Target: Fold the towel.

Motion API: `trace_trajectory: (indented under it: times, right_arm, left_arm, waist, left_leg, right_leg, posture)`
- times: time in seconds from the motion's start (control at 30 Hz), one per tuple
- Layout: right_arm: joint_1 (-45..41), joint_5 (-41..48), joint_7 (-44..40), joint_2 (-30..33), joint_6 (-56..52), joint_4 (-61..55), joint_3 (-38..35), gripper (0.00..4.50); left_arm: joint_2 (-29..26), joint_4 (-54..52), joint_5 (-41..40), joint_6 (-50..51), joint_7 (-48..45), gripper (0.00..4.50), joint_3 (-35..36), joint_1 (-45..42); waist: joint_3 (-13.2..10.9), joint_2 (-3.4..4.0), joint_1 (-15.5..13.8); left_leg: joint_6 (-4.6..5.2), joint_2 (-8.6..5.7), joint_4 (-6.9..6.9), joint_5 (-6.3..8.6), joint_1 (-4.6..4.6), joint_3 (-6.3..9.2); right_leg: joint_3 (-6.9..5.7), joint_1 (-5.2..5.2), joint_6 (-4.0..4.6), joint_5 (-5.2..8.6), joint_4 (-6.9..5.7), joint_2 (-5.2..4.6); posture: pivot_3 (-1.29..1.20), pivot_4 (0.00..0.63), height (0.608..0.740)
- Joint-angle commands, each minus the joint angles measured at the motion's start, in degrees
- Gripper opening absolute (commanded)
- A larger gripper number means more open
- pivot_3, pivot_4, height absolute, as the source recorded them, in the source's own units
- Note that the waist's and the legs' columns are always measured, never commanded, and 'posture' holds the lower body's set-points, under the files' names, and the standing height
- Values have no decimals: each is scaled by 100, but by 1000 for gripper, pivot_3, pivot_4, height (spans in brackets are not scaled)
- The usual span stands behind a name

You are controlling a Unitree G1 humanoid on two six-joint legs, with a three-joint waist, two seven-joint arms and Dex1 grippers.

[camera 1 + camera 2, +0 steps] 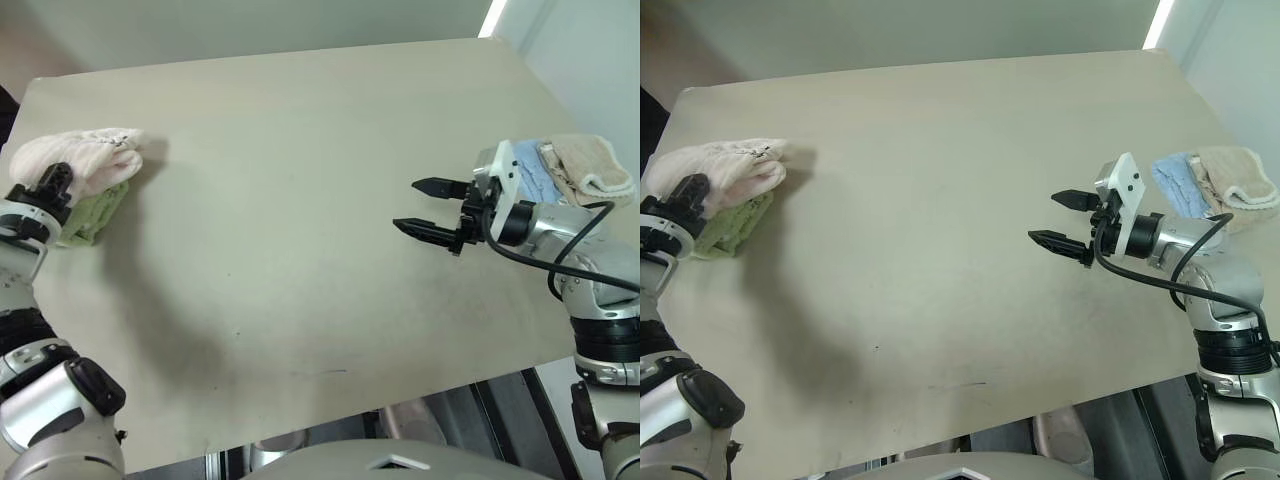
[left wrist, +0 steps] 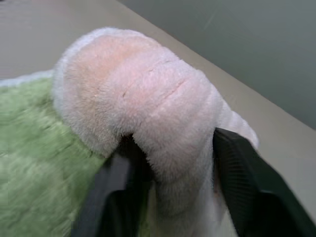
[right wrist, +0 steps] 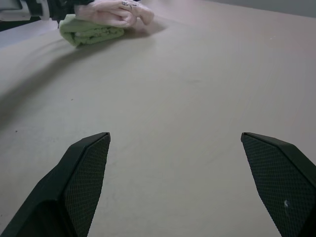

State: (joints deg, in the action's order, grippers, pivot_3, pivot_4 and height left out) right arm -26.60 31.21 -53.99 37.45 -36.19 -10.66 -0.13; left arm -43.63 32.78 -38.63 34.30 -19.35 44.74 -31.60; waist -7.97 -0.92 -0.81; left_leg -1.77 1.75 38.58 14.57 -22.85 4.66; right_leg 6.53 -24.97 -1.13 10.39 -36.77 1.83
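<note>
Pink towel (image 1: 85, 157): bundled atop green cloth (image 1: 95, 215), bench (image 1: 300, 200) far-left edge. Left hand (image 2: 173, 163) fingers bracket a fold, grip unclear. Right hand (image 1: 432, 208) released, empty. Advice: withdraw gently, avoiding snagging.

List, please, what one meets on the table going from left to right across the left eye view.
left gripper at the pink towel, which lies on the green cloth → bare table → right gripper → light blue cloth → beige cloth
</note>
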Motion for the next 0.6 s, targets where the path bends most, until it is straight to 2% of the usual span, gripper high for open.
trace_trajectory:
  times: [0.03,0.1,0.13,0.47,0.6]
  right_arm:
    - [-119,-34,-84,21,138,-23,-22,4500]
    - [-135,-54,-99,11,164,5,6,4500]
    - [-139,-56,-105,7,174,17,11,4500]
    - [-172,-62,-191,-6,242,61,65,4500]
    - [-279,-127,-92,-55,302,225,-22,4500]
  left_arm:
    - [19,-703,-322,228,36,3704,198,155]
    - [88,-1047,-468,401,66,4381,221,331]
    - [120,-1180,-533,464,82,4469,243,405]
    - [295,-2651,-1293,1453,-32,4469,520,1927]
    - [508,-3781,-1633,1745,-456,4469,155,2759]
  waist:
    - [0,0,10]
    - [0,0,22]
    - [0,0,24]
    - [1,-1,82]
    - [1,-2,88]
  left_leg:
    - [1,-1,6,1,2,0]
    - [1,-4,8,0,10,-3]
    - [1,-4,8,0,15,-5]
    - [-5,0,-6,-2,26,-14]
    - [-3,0,-10,0,31,-13]
  right_leg:
    - [0,1,1,0,-7,0]
    - [4,5,3,-1,-12,0]
    - [5,9,3,0,-12,0]
    - [11,6,18,12,-16,4]
    - [10,8,21,14,-16,4]
  posture:
    - [0,150,740]
    - [0,150,740]
    - [0,150,740]
    - [0,150,740]
    - [0,150,740]
